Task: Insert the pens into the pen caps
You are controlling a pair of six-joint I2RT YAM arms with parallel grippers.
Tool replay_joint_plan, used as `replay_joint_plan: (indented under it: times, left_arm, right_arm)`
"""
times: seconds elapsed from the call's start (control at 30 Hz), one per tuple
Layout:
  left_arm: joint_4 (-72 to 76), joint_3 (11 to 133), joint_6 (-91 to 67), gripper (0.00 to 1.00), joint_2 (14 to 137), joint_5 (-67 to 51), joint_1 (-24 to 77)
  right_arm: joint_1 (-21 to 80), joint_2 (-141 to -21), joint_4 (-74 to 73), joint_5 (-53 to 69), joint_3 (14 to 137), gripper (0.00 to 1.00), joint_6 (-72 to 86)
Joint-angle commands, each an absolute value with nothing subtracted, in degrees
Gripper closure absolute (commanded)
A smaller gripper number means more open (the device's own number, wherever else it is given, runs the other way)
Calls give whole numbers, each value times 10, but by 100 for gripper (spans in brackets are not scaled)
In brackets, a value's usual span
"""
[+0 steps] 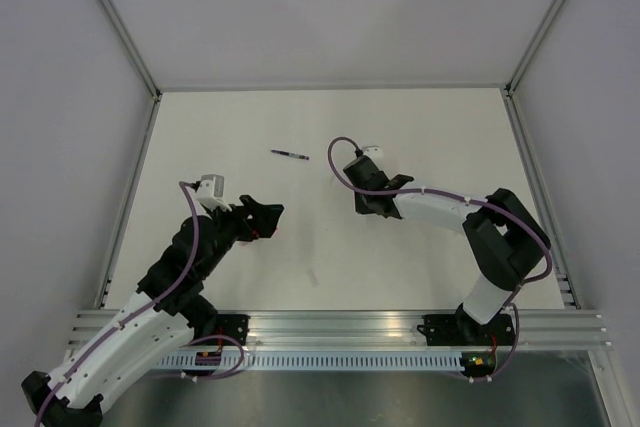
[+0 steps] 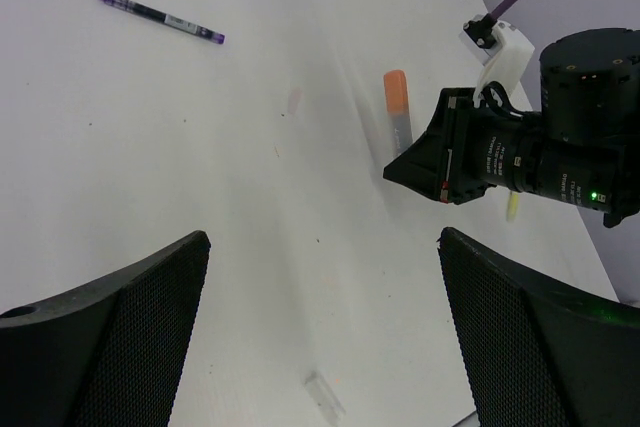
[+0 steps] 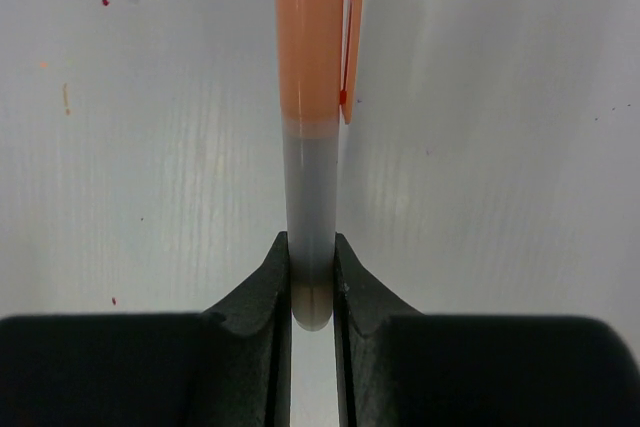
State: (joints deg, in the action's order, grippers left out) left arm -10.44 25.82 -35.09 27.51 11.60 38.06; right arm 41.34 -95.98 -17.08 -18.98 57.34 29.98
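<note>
No legible text, labels, numbers

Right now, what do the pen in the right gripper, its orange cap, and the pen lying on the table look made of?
Pen barrel in the right gripper: probably frosted translucent plastic, pale grey and see-through. Orange cap: likely opaque matte plastic, with a moulded clip. Purple pen on the table: seemingly clear plastic over a dark ink tube, too small to be sure.

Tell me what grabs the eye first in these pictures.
The right gripper is shut on a pale pen wearing an orange cap, mid-table. A dark purple pen lies on the white table beyond both arms, and the left gripper hangs wide open.
</note>
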Motion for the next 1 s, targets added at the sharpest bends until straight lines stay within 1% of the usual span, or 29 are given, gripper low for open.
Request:
replay_joint_plan:
  times: [0.0,0.03,0.07,0.3,0.5,0.6,0.63,0.73,0.97]
  left_arm:
    - [-112,250,-333,0,271,155,381]
    - [-112,250,-333,0,272,156,382]
    - [-112,251,-334,0,273,157,381]
    - [-120,253,-335,0,269,170,382]
    - [-120,252,-336,0,265,171,382]
    - [-120,252,-336,0,266,171,382]
    - [-120,252,-336,0,266,171,382]
    - [-121,253,-337,0,266,170,382]
    - [-119,249,-337,0,258,171,382]
  right_arm:
    - [408,-989,-194,-228,613,89,330]
    - [408,-993,-195,-227,614,83,333]
    - [407,-997,-196,-230,616,82,337]
    - [403,-1034,-221,-250,642,82,350]
    - [401,-1049,-237,-249,657,78,354]
    - [400,-1052,-253,-245,669,71,357]
    - [401,-1049,-257,-245,671,67,358]
    - [401,-1031,-272,-248,676,63,365]
    - [389,-974,-330,-257,690,60,372]
